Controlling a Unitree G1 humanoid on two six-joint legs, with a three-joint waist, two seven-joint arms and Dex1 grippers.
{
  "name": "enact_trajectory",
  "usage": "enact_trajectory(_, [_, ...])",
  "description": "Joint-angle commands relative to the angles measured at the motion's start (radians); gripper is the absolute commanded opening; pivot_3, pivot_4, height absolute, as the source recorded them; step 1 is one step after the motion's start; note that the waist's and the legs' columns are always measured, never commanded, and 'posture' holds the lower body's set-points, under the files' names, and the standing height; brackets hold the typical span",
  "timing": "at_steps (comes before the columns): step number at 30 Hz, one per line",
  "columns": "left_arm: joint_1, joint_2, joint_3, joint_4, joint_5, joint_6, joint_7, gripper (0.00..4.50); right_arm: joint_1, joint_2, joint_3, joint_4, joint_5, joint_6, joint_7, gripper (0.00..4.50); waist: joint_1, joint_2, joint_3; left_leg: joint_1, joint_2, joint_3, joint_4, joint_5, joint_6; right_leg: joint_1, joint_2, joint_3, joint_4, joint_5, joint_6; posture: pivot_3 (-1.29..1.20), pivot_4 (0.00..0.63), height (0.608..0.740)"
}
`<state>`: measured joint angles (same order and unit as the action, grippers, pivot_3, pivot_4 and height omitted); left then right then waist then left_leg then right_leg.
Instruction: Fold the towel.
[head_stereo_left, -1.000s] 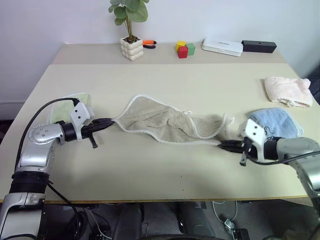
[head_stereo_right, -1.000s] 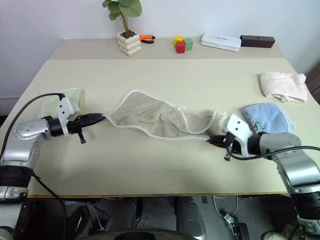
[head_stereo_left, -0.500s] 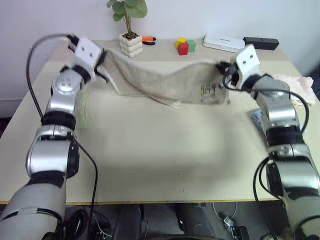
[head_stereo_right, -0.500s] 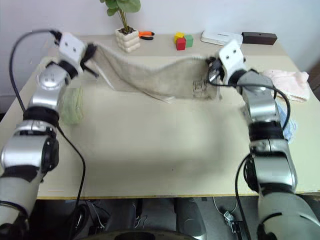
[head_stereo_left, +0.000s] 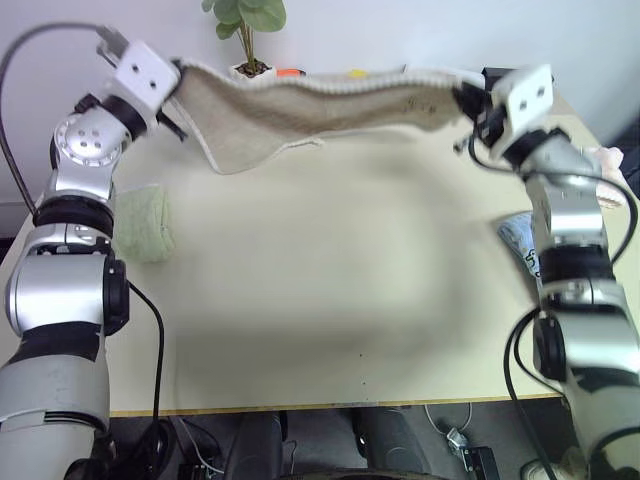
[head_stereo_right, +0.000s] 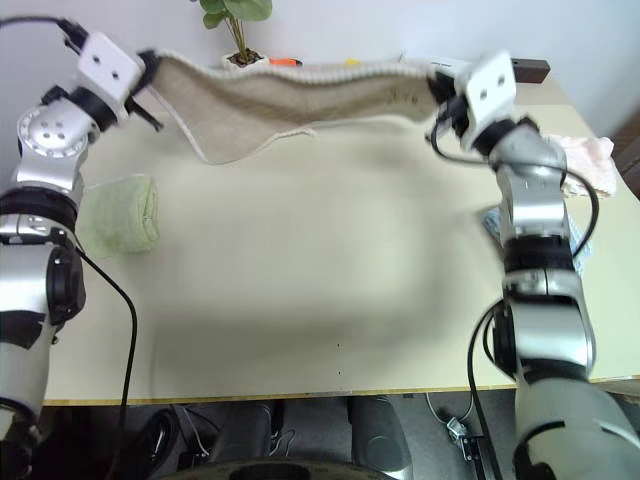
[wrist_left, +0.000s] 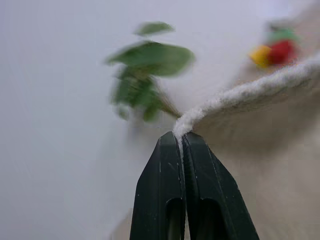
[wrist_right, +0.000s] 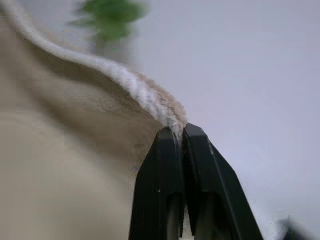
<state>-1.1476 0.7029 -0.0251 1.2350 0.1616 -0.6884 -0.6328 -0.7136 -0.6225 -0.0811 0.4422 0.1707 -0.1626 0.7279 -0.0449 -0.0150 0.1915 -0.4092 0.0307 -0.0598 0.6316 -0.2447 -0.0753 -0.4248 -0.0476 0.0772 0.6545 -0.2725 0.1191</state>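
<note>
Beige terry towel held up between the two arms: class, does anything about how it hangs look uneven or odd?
Yes. The beige terry towel hangs unevenly: deep near the left pincer, shallow toward the right pincer.

The towel (head_stereo_left: 300, 110) is beige terry cloth, nubby and matt, with a thick white corded edging that looks fuzzy where it is pinched. The left end effector (wrist_left: 181, 139) and the right end effector (wrist_right: 181, 131) have smooth black plastic fingers with a dull sheen. The counter (head_stereo_left: 320, 270) is a smooth, matt, pale beige surface. The light green towel (head_stereo_left: 143, 222) is soft, looped cloth, also matt. The blue cloth (head_stereo_left: 518, 240) and pink cloth (head_stereo_right: 590, 160) at the edge look soft and matt.
</note>
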Motion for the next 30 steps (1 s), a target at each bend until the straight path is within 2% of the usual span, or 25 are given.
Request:
enact_trajectory(1, [0.073,0.026,0.003,-0.057,-0.055,-0.062,-0.195,0.0,0.128,-0.065,-0.023,-0.206,0.052,0.097,0.073,0.04,0.0,0.0,0.0,0.0,0.0,0.0,0.001,0.0,0.0,0.0,0.0,0.0,0.001,0.0,0.0,0.0,0.15,0.74])
enact_trajectory(7, [0.272,0.038,0.02,-0.206,-0.189,-0.017,-0.552,0.0,0.381,-0.19,-0.024,-0.377,0.051,0.189,0.197,0.04,0.0,0.0,0.0,0.001,0.0,0.0,0.002,0.0,-0.001,0.0,0.001,0.001,0.003,0.0,0.0,0.0,0.15,0.74])
enact_trajectory(11, [0.425,0.069,0.014,-0.425,-0.276,0.134,-0.701,0.0,0.458,-0.257,-0.047,-0.421,0.07,0.22,0.268,0.04,-0.002,0.0,0.0,0.001,0.0,0.0,0.003,0.0,-0.001,0.0,0.001,0.001,0.005,0.0,0.0,0.0,0.15,0.74])
enact_trajectory(19, [0.718,0.191,0.004,-0.91,-0.35,0.515,-0.794,0.0,0.565,-0.34,-0.054,-0.52,0.104,0.267,0.382,0.04,0.0,0.0,0.0,0.002,0.001,0.0,0.006,0.0,0.0,0.001,0.001,0.001,0.007,0.0,-0.001,0.0,0.15,0.74])
enact_trajectory(25, [0.797,0.213,0.04,-0.948,-0.357,0.54,-0.764,0.0,0.637,-0.38,-0.051,-0.527,0.083,0.257,0.424,0.04,0.002,0.0,0.0,0.002,0.001,-0.001,0.013,-0.002,0.003,0.005,0.001,0.001,0.009,0.0,-0.001,0.0,0.15,0.74])
enact_trajectory(30, [0.839,0.25,0.07,-0.969,-0.384,0.538,-0.77,0.0,0.696,-0.415,-0.103,-0.556,0.145,0.314,0.476,0.04,0.002,0.0,0.0,0.002,0.001,-0.001,0.014,-0.002,0.004,0.005,0.001,0.001,0.009,0.0,-0.001,0.0,0.15,0.74])
